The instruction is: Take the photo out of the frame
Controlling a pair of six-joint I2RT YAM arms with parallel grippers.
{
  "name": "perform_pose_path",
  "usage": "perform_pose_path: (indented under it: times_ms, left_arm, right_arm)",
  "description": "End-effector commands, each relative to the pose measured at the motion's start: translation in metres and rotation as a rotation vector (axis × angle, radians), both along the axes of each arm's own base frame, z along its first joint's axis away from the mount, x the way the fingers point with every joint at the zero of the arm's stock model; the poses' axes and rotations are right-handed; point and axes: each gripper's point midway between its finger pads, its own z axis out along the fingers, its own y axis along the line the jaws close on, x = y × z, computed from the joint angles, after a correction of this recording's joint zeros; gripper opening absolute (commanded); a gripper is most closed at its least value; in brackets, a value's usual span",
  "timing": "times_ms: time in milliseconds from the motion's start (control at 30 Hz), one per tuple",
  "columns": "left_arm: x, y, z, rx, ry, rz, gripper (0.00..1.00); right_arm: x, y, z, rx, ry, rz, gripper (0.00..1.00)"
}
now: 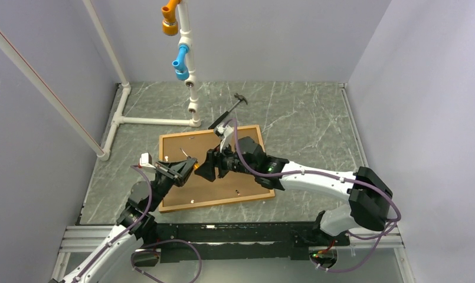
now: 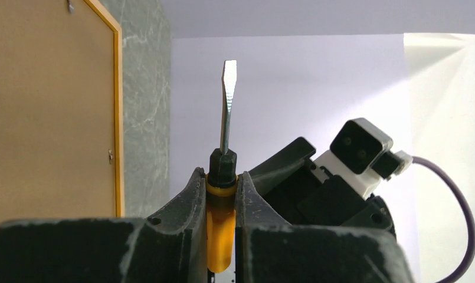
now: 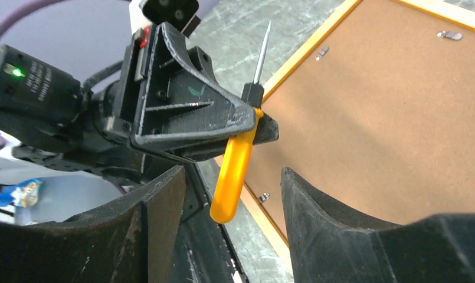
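The frame (image 1: 223,201), a thin orange border, lies face down on the table, so the photo (image 1: 223,188) shows only its brown board back. The printed side is hidden. My left gripper (image 1: 184,168) hovers over the frame's left part, shut on an orange-handled screwdriver (image 2: 226,118) whose flat blade points away from it. My right gripper (image 1: 206,169) faces it, open. In the right wrist view the handle's round end (image 3: 235,171) hangs between my right fingers (image 3: 317,218) without touching them. Small metal clips (image 3: 450,35) sit along the board's edge (image 3: 308,53).
A white pipe structure (image 1: 155,121) with blue and orange fittings stands at the back left. A black hammer (image 1: 232,106) lies just beyond the frame's far edge. Grey walls close in the marbled table (image 1: 305,118) on three sides.
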Motion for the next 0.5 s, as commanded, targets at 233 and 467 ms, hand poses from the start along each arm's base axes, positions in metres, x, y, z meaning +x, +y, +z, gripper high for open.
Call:
perform_pose_path:
  times_ms: [233, 467]
  left_arm:
    - [0.002, 0.010, 0.006, -0.176, 0.035, 0.034, 0.00]
    - [0.001, 0.010, 0.002, -0.174, 0.039, 0.028, 0.00]
  right_arm:
    - [0.011, 0.024, -0.003, -0.100, -0.144, -0.066, 0.50]
    - [0.012, 0.028, -0.007, -0.110, -0.134, -0.075, 0.39]
